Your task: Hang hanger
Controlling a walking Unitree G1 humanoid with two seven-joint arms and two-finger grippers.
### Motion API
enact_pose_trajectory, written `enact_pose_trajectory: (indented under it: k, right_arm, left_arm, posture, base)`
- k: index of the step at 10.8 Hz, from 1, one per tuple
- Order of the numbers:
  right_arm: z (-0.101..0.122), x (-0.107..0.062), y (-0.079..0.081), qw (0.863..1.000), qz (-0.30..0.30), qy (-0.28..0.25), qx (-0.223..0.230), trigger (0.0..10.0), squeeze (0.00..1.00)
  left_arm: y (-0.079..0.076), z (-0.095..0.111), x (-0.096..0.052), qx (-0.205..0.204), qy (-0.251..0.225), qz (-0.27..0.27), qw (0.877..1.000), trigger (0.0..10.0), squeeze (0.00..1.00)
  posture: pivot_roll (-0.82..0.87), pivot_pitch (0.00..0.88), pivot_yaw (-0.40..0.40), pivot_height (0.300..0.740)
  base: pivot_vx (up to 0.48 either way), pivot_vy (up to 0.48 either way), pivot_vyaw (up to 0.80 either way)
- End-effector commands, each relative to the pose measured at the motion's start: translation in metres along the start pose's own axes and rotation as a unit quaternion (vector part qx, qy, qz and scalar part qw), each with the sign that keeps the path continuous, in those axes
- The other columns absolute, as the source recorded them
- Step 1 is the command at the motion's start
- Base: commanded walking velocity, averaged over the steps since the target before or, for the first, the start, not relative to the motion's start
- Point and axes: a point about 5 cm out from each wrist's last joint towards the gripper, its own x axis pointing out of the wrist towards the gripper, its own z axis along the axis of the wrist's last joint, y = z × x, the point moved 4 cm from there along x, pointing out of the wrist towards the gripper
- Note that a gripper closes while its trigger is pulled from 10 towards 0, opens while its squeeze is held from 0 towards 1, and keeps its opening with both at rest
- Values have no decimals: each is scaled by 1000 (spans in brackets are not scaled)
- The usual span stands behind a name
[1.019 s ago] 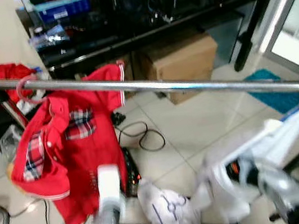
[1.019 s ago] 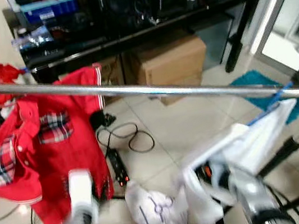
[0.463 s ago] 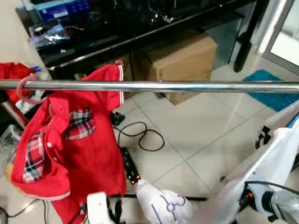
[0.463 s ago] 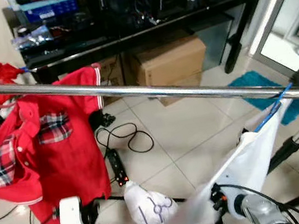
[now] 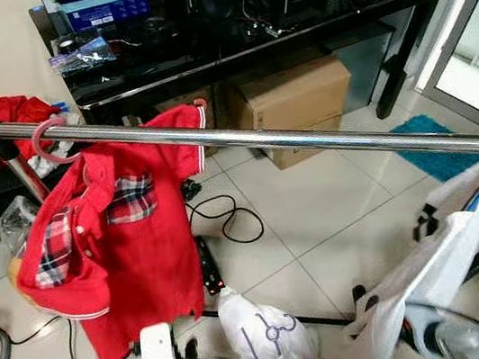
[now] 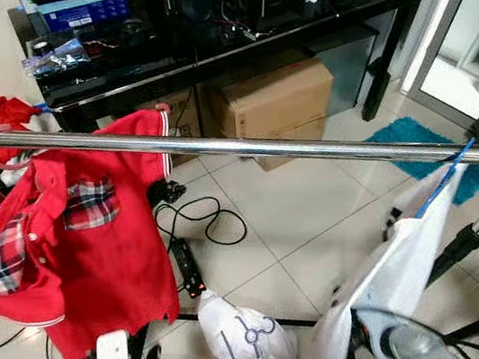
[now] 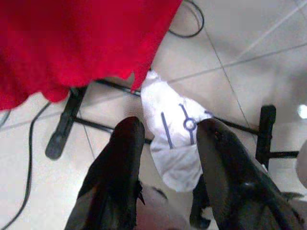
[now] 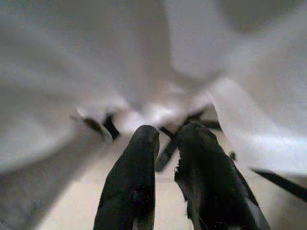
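Note:
A silver rail [image 5: 261, 140] runs across in front of me. At its left end a red shirt [image 5: 122, 244] with plaid trim hangs from a pink hanger [image 5: 49, 141]. At the right end a blue hanger [image 6: 445, 179] is hooked over the rail, and a white shirt [image 5: 433, 249] hangs from it. My left gripper [image 7: 168, 129] is open and low, below the red shirt's hem, with nothing between its fingers. My right gripper [image 8: 168, 132] is shut and empty, just under the white shirt's fabric [image 8: 120, 62].
A white cloth [image 5: 265, 339] with blue marks drapes over the rack's low black bar [image 7: 67, 124]. Cables [image 5: 223, 218] and a power strip [image 5: 208, 266] lie on the tile floor. Behind the rail stand a cardboard box [image 5: 300, 101], a black desk [image 5: 245, 42] and a teal mat [image 5: 439, 143].
Both arms have dropped a little lower at the bottom of the view. The white shirt, bunched by my right arm before, now hangs stretched from the blue hanger.

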Motion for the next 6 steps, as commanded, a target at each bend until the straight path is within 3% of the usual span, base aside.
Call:
enact_pose_trajectory:
  k: [1,3,6]
  right_arm:
    - [-8,-3,-6,1000,-15,17,-8,10000,0]
    - [-11,-2,-3,1000,-18,25,-5,10000,0]
    - [-28,-2,-5,993,-63,83,-51,10000,0]
  left_arm:
    - [2,-7,-2,-14,11,2,1000,10000,0]
    - [8,-17,-6,-11,33,10,999,10000,0]
    - [9,-15,-5,-6,38,12,999,10000,0]
  posture:
    - [88,12,-65,740]
    - [71,11,-60,740]
    - [66,11,-65,740]
  base:
    - [0,0,0]
    - [0,0,0]
    - [0,0,0]
